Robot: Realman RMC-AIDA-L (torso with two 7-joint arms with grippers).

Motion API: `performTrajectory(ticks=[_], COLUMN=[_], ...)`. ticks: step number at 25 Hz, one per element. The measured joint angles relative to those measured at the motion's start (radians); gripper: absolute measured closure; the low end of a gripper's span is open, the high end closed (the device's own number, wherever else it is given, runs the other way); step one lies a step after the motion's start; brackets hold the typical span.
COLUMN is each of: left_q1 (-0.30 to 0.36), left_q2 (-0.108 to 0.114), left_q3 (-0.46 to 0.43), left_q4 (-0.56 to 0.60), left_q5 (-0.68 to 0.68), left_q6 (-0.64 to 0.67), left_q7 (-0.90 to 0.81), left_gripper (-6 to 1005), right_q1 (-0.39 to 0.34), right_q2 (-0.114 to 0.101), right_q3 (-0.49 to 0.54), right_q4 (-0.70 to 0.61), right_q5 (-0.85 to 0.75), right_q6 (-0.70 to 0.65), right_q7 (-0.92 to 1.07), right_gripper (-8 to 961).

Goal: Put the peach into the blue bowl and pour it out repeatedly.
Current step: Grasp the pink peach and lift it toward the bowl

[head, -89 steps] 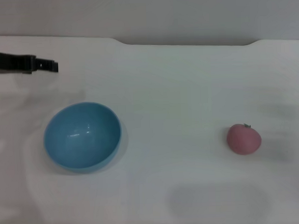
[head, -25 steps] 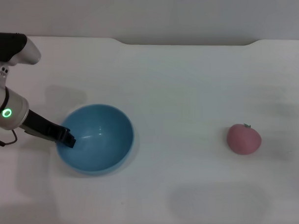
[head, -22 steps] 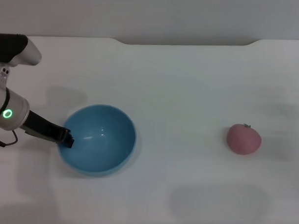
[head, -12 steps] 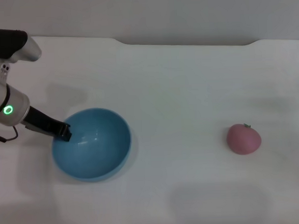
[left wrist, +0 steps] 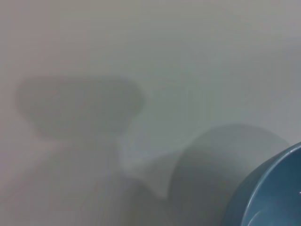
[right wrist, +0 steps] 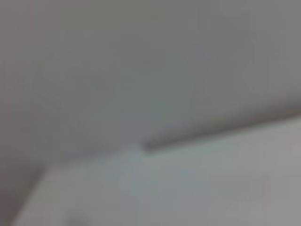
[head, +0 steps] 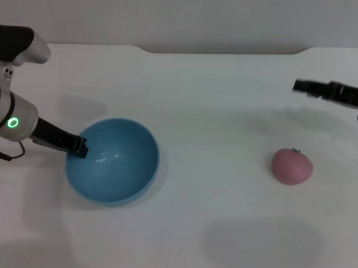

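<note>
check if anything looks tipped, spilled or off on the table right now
No: the blue bowl sits flat, with the left gripper at its rim on the robot's left. It holds nothing. The peach lies apart on the table, intact. The right gripper hovers beyond it. Nothing is spilled.

left claw (head: 80, 148) low, right claw (head: 299, 87) raised

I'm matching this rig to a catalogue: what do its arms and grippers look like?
The left arm is white with a black upper segment, a glowing green ring and a thin dark cable; its left gripper is slim and black. The right gripper is black, with a dark cable behind.
</note>
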Motion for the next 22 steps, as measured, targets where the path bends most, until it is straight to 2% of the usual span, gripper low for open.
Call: performTrajectory(ticks=[5, 11, 18, 22], left_q1=[-0.009, -0.007, -0.008, -0.009], left_q2=[-0.001, -0.001, -0.002, -0.002], left_q3=[0.002, 0.002, 0.002, 0.002], left_q4=[0.000, -0.001, 0.000, 0.002], left_q5=[0.000, 0.000, 0.000, -0.001], left_q6=[0.000, 0.000, -0.001, -0.001], left_q7=[0.000, 0.000, -0.002, -0.003], left_gripper=[1001, 1000, 1000, 1001], right_q1=[0.081, 0.135, 0.152, 0.155], right_q2=[-0.005, 0.016, 0.021, 0.039], right_q3=[-0.006, -0.090, -0.141, -0.207], right_q4=[-0.092, -0.171, -0.184, -0.178], right_q5=[-0.326, -0.574, -0.600, -0.645], right_q6=[-0.105, -0.145, -0.186, -0.159], right_q7=[0.162, 0.297, 0.304, 0.304], right_gripper=[422, 435, 449, 457])
